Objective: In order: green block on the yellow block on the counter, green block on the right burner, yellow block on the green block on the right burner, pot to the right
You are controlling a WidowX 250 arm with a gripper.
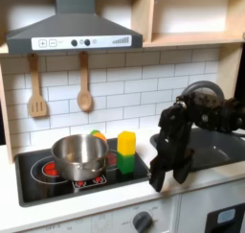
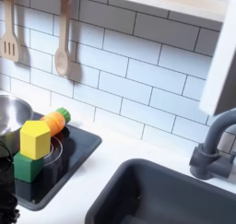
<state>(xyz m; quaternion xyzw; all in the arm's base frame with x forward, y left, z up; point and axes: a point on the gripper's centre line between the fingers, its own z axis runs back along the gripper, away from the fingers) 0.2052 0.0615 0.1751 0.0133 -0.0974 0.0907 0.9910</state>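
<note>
Pincer of the black arm hangs in the first exterior view over the counter at the hob's right edge, fingers pointing down, parted fully and holding nothing; it is apart from the stack. On the black hob the yellow block sits on the green block at the right burner, near the hob's right edge, and the steel pot stands just beside the stack toward the hob's left, touching it or nearly so. Two wooden utensils hang on the tiled wall above. By judgement only the pot slide remains. Risk: the stack lies directly in the pot's path, so a push rightward would likely knock the yellow block off or shove both blocks off the burner; the pot's smooth rim may also slip from the fingers. In the second exterior view the yellow block is seen skewed on the green block, a poor seating not apparent in the first exterior view. An orange-and-green toy lies behind the stack, the pot's rim shows at the second exterior view's left, and the dark sink and grey tap occupy the counter's far end.
</note>
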